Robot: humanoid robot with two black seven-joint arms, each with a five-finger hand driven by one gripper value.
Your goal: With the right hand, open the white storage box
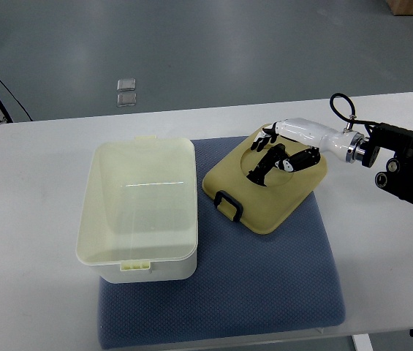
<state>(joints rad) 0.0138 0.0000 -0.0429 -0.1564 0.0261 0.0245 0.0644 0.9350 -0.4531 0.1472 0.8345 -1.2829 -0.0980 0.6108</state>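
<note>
Resting on the removed lid (pixel 264 191), the right robot hand (pixel 278 159) is seen with its dark fingers (pixel 263 167) loosely spread over the lid's recessed top; nothing is visibly clasped, so the hand is judged released rather than grasping. The white storage box (pixel 142 212) is placed to the left on a blue mat (pixel 264 292), its interior exposed and apparently empty, with a latch tab (pixel 135 266) visible at its near rim. The yellowish lid is laid flat just beside the box, partly on the mat, with its dark handle (pixel 228 204) turned toward the box. The opening is judged essentially complete. Trouble could still be caused on withdrawal: if a fingertip is caught in the recess or against its rim, the lid could be dragged across the mat, pushed against the box, or tipped toward the far edge of the white surface (pixel 38 190). The left arm is not seen anywhere.
</note>
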